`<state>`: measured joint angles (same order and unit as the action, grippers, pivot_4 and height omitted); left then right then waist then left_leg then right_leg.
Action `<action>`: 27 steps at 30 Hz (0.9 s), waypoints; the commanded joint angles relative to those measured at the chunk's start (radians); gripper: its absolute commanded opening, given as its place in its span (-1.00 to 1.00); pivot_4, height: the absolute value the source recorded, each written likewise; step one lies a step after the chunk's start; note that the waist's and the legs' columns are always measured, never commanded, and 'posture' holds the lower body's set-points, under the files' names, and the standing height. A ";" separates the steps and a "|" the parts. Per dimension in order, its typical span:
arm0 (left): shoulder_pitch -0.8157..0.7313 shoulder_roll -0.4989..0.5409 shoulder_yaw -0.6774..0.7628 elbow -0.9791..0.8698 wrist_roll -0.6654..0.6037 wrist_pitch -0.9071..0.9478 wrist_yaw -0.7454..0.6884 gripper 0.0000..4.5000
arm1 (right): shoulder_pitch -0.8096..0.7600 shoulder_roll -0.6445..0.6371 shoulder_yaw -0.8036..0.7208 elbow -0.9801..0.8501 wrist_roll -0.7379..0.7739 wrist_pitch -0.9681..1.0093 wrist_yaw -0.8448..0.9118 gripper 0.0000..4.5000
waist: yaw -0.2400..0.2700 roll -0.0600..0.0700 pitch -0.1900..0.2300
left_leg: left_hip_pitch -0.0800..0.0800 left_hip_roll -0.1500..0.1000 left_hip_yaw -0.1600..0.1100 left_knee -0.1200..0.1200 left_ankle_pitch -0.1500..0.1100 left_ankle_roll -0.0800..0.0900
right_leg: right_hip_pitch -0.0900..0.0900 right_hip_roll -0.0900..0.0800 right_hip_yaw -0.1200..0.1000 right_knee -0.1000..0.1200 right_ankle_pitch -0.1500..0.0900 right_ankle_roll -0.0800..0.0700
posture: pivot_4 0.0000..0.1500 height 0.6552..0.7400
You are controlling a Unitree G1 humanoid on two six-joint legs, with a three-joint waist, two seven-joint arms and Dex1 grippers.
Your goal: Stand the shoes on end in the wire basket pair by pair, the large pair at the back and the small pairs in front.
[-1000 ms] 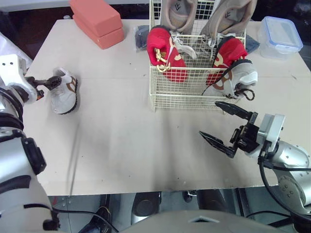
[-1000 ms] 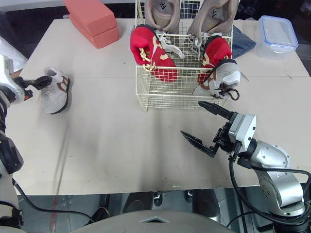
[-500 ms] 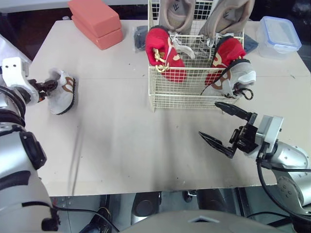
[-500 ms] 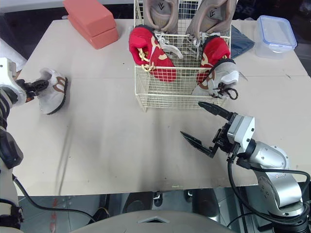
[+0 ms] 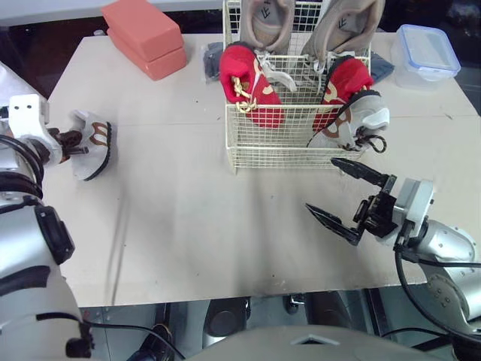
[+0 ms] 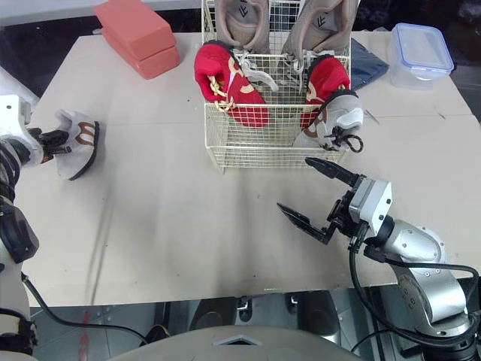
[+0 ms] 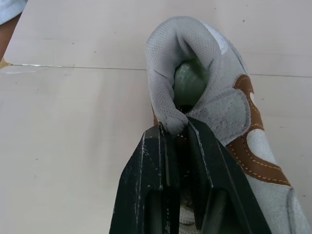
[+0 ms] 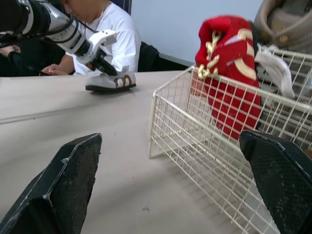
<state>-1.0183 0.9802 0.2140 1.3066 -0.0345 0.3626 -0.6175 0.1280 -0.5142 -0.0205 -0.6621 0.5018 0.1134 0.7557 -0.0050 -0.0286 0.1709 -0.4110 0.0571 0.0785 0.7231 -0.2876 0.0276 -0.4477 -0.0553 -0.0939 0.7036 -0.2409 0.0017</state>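
Observation:
A small grey shoe with brown trim (image 5: 93,141) lies tipped at the table's left side. My left gripper (image 7: 175,127) is shut on its tongue, pinching the grey fabric between both fingers. The wire basket (image 5: 278,144) stands at the back middle. It holds two large beige shoes (image 5: 270,19) on end at the back, two red shoes (image 5: 252,86) in front of them, and a matching grey shoe (image 5: 362,120) leaning at its front right corner. My right gripper (image 5: 322,184) hangs open over the table just in front of the basket, holding nothing.
A salmon block (image 5: 146,36) lies at the back left. A clear plastic box with a blue lid (image 5: 428,51) sits at the back right, and dark cloth (image 5: 213,57) lies behind the basket. A seated person in a white shirt (image 8: 109,39) is beyond the table's left side.
My left gripper has gone from open to shut on the grey shoe's tongue, and the shoe has tipped and shifted a little left. The right arm has stayed put.

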 commanded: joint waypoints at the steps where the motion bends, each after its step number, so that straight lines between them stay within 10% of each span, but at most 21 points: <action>1: 0.013 0.003 0.051 0.017 -0.034 -0.013 0.002 -0.98 | -0.007 -0.016 -0.042 -0.041 0.036 0.003 -0.005 1.00 | 0.000 0.000 0.000 | 0.000 0.000 0.000 0.000 0.000 0.000 | 0.000 0.000 0.000 0.000 0.000 0.000 | 1.00 -0.27; 11: 0.091 -0.017 0.260 -0.191 -0.250 -0.213 -0.121 -0.98 | -0.050 -0.040 -0.077 0.000 0.099 0.019 0.018 1.00 | 0.008 -0.005 0.001 | -0.006 0.001 -0.005 0.009 0.000 0.000 | 0.000 -0.001 -0.002 0.001 0.002 -0.004 | 1.00 -0.27; 27: 0.594 -0.444 0.409 -1.579 -0.688 -0.039 0.178 -0.98 | -0.141 -0.087 -0.112 0.024 0.193 0.101 0.035 1.00 | 0.021 -0.008 0.001 | -0.006 0.000 -0.006 0.014 -0.001 0.001 | 0.002 -0.009 -0.001 0.005 0.002 -0.004 | 1.00 -0.27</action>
<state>-0.4227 0.5359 0.6206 -0.1516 -0.6728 0.3235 -0.4664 -0.0046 -0.5945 -0.0984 -0.6254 0.6838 0.2286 0.7804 0.0162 -0.0367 0.1716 -0.4163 0.0565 0.0721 0.7368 -0.2886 0.0286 -0.4446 -0.0645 -0.0950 0.7087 -0.2384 -0.0023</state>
